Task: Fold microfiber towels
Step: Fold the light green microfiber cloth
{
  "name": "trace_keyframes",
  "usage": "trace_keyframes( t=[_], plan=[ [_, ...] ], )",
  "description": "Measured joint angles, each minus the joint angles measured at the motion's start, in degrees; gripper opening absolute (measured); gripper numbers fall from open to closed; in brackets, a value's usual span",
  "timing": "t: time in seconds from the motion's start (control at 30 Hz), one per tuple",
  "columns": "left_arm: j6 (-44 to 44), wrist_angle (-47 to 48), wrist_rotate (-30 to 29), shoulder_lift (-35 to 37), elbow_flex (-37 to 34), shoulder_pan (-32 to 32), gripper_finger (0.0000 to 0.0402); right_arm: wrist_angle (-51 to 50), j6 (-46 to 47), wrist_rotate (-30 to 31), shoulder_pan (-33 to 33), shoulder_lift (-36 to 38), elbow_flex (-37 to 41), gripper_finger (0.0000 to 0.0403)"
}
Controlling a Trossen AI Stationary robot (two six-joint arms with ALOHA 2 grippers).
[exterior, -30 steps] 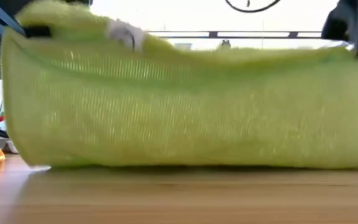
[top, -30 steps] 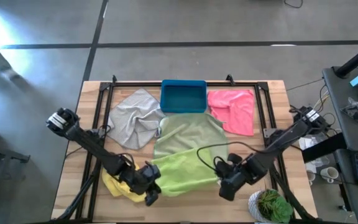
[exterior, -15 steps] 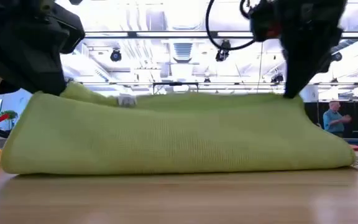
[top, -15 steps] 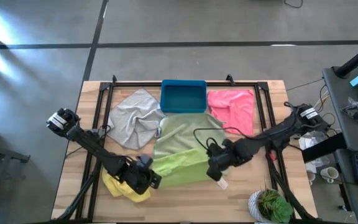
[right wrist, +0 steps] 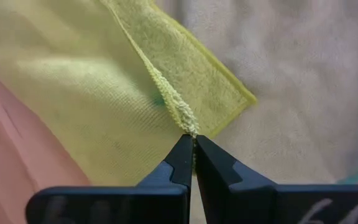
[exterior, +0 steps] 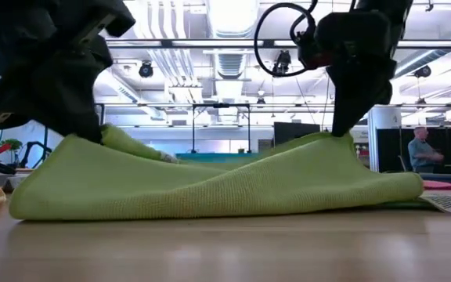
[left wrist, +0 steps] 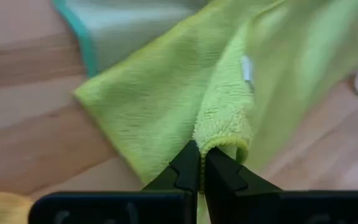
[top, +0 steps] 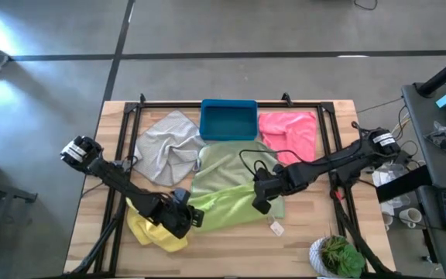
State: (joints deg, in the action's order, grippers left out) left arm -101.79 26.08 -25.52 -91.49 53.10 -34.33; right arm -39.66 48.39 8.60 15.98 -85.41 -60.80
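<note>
Near the table's front edge, the bright lime green towel [top: 231, 208] lies doubled over on itself, its rear part overlapping the pale sage green towel [top: 235, 167]. The left arm reaches in low from the table's left side, its left gripper [top: 191, 219] at the towel's left end with jaws pinched shut on a bunched edge of the cloth, as the left wrist view shows [left wrist: 201, 165]. The right arm stretches across from the right side, nearly flat over the wood, and its right gripper [top: 259, 203] stands over the towel's right part, jaws closed on a thin raised fold [right wrist: 193, 149]. From table height both grippers pull the cloth up into small peaks. The yellow towel [top: 155, 230] lies just beside the left gripper; the light grey towel [top: 165, 143] and the pink towel [top: 291, 133] flank the blue bin [top: 228, 120] at the back.
</note>
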Motion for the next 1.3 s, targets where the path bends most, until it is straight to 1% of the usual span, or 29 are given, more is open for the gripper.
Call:
trace_keyframes(
  t=[0.17,0.33,0.5,0.63,0.8,0.87,0.97,1.07,1.3],
  plan=[
    [-0.1,3.8,0.0,0.3,0.0,0.0,0.0,0.2,0.0,0.0,-0.2,0.0,0.9,0.0008],
    [0.0,4.0,0.0,0.3,0.0,0.0,0.0,3.4,0.0,0.0,-0.3,0.0,1.9,0.0008],
    [0.1,4.0,0.1,0.3,0.0,0.0,0.0003,3.7,0.8,0.0,-0.4,0.0,2.8,0.0008],
    [0.1,4.0,0.1,0.3,0.0,0.0,0.0031,3.8,1.1,0.0,-0.4,0.0,2.8,0.0008],
    [0.1,4.0,0.2,0.4,0.0,0.0,0.0086,4.0,1.1,0.0,-0.5,0.0,2.8,0.0008],
    [0.2,4.0,1.4,0.4,0.0,0.1,0.0104,4.0,1.1,0.0,-0.5,0.0,2.8,0.0008],
    [0.4,3.7,1.7,0.7,0.0,0.2,0.0123,4.2,1.1,0.0,-0.5,0.0,2.8,0.0008],
    [4.6,1.9,1.7,0.8,0.3,0.2,0.0127,4.4,1.0,0.0,-0.7,0.0,2.8,0.0008],
    [23.6,-8.2,1.0,0.8,0.7,0.2,0.0127,4.4,0.8,0.2,-1.0,0.0,2.8,0.0008]
  ],
)
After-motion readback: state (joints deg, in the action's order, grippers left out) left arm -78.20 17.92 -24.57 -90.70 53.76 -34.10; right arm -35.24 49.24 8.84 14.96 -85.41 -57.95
